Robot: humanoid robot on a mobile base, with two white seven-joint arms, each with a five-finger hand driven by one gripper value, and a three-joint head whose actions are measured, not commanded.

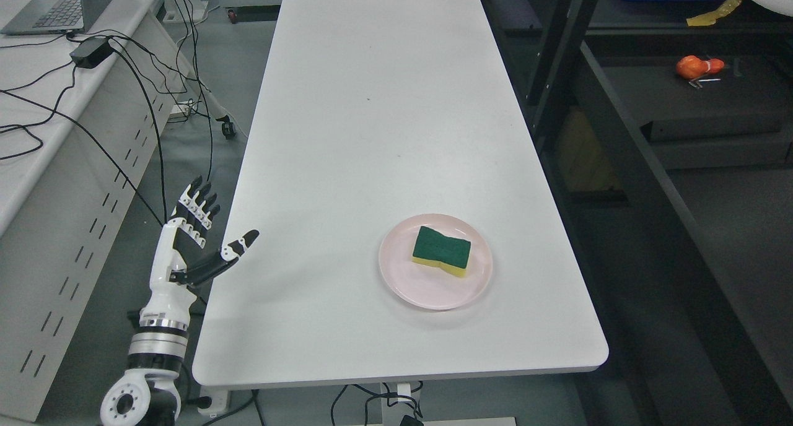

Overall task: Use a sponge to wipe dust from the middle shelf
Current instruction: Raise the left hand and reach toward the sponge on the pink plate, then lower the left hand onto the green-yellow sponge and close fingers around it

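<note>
A sponge (441, 251) with a green scouring top and a yellow underside lies on a pale pink plate (409, 283) near the front right of the white table (372, 104). My left hand (204, 228) is raised beside the table's left edge, well to the left of the plate. Its white and black fingers are spread and the thumb points toward the table, with nothing in its grasp. The right arm does not show. A dark shelf unit (694, 104) stands to the right of the table.
An orange object (699, 66) and a small metal piece rest on a dark shelf board at the upper right. On the left stands a white desk (37, 141) with a laptop (52, 5), a power brick and trailing black cables.
</note>
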